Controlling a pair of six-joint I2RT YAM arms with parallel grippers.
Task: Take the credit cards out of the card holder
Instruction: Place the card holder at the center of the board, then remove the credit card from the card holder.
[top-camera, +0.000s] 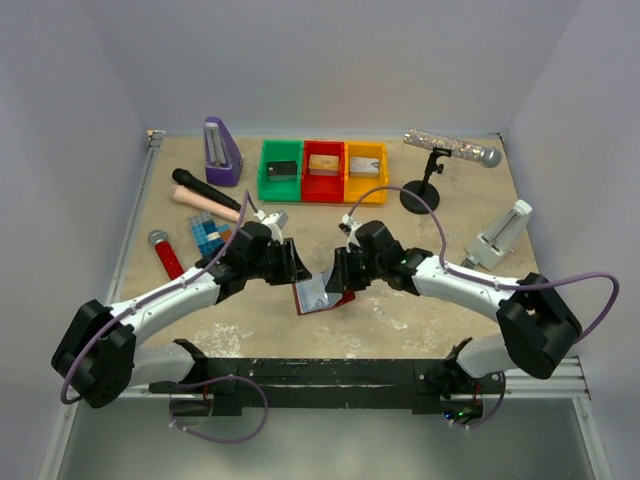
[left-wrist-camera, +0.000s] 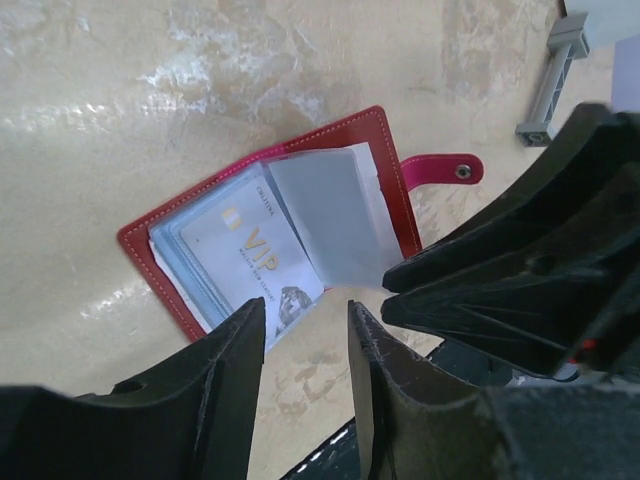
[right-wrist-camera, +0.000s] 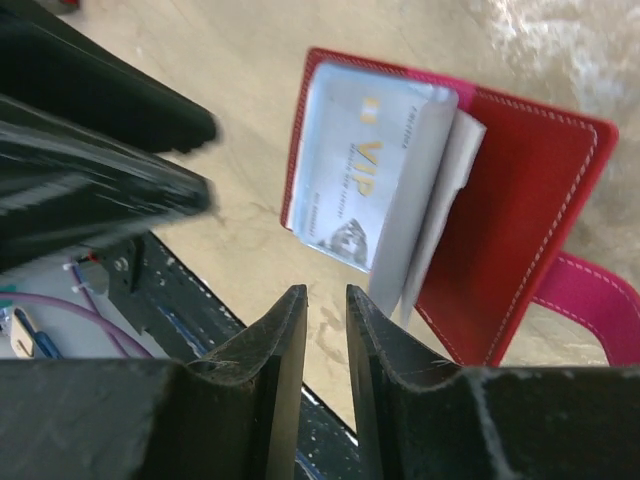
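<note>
Left gripper (left-wrist-camera: 305, 315): fingers parted, moderate gap, nothing between them, released. Its tips sat just short of the near edge of the card holder (left-wrist-camera: 150, 250); can't tell if they touched it. Right gripper (right-wrist-camera: 325, 300): fingers parted only narrowly, gap empty, grasping nothing. It came in from the opposite side, tips just short of the holder's edge.

The card holder lay open and flat on the desk (top-camera: 400, 320), between the two grippers and directly under their tips. It was red leather with white stitching, and its pink snap tab (left-wrist-camera: 440, 170) stuck out on the side away from the left gripper. The credit cards (left-wrist-camera: 255, 255) were still inside. A pale one printed "VIP" lay on top of the stack, and a grey flap (left-wrist-camera: 330, 210) was partly lifted over it on the right gripper's side.

The desk surface was beige, marbled and a bit glossy, with pale blank walls around it.

Beyond both grippers, at the far edge, a green tray (top-camera: 282, 170), a red tray (top-camera: 323, 160) and a yellow tray (top-camera: 365, 160) stood in a row, each with a small block inside. Out past the left gripper were a purple metronome (top-camera: 221, 150), a black microphone (top-camera: 200, 187), a blue tiled block (top-camera: 205, 233) and a red-handled microphone (top-camera: 165, 253). Out past the right gripper were a silver microphone on a stand (top-camera: 450, 150) and a white metronome (top-camera: 503, 235).
</note>
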